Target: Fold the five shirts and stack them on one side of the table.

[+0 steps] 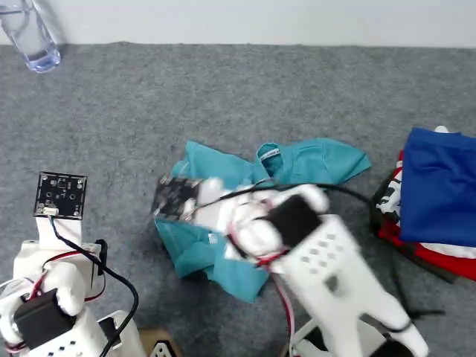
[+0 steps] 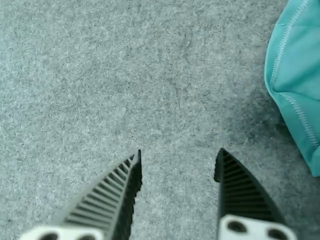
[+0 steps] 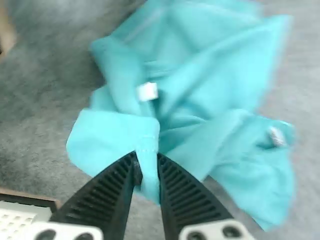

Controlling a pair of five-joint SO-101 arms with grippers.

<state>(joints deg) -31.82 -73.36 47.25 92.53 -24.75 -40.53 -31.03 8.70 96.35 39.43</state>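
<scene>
Fingers of the right gripper [image 3: 147, 159] are clamped on a fold of the teal shirt [image 1: 312, 160], which lies crumpled in the middle of the grey counter [image 1: 223, 97]. 1 stack of folded shirts [image 1: 439, 186], blue on top, sits at the high view's right edge. The left gripper [image 2: 180, 151] hovers just beside the teal shirt, fingers apart.

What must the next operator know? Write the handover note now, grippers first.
The right gripper is shut on a fold of the teal shirt, which lies crumpled mid-table.
The left gripper is open and empty over the grey table covering, beside that shirt's hem.
Done: a folded stack on the right arm's side, with a blue shirt on top and a red shirt beneath. The count cannot be told.
To do: fold the teal shirt and add it to the stack.
</scene>
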